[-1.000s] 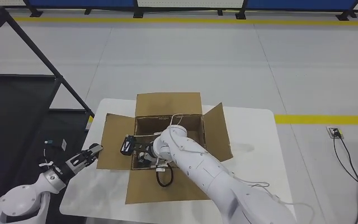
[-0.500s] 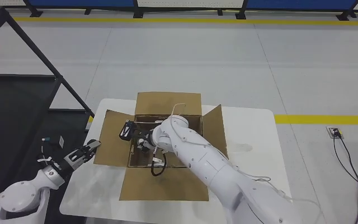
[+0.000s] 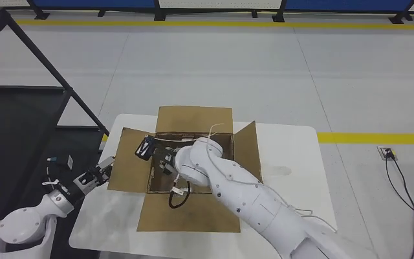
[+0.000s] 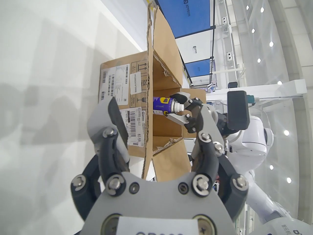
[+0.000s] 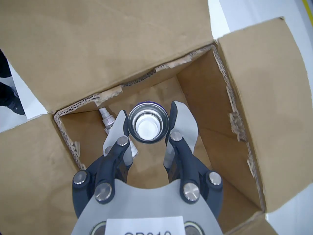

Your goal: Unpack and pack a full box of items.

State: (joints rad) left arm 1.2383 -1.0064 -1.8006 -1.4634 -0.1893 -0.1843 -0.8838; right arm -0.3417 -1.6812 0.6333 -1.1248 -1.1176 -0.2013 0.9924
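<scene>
Spray can point(image 4: 163, 105) is coming up out of the cardboard box point(image 3: 194, 120). Over the last second the right gripper point(image 5: 148, 121) has travelled from lower in the box opening toward the upper left of the top view. Its wrist now hangs near the inner edge of the left-hand flap. The fingers are clamped on opposite sides of the can's top rim, with the nozzle end facing the wrist camera.

In the left wrist view the can's blue-and-yellow body shows beyond the box rim, between the raised flaps. Its base is hidden behind the near flap edge, so I cannot tell whether it is fully clear. The box's front flap has shifted slightly leftward in the top view.

The left gripper point(image 3: 105, 169) has drawn back a little at the lower left, over the edge of the bench point(image 3: 291, 149). Its fingers are spread wide and hold nothing.

This looks like the unpacking half of the task. One item is nearly out, and a small white pump bottle point(image 5: 106, 117) still lies in a corner of the box.
</scene>
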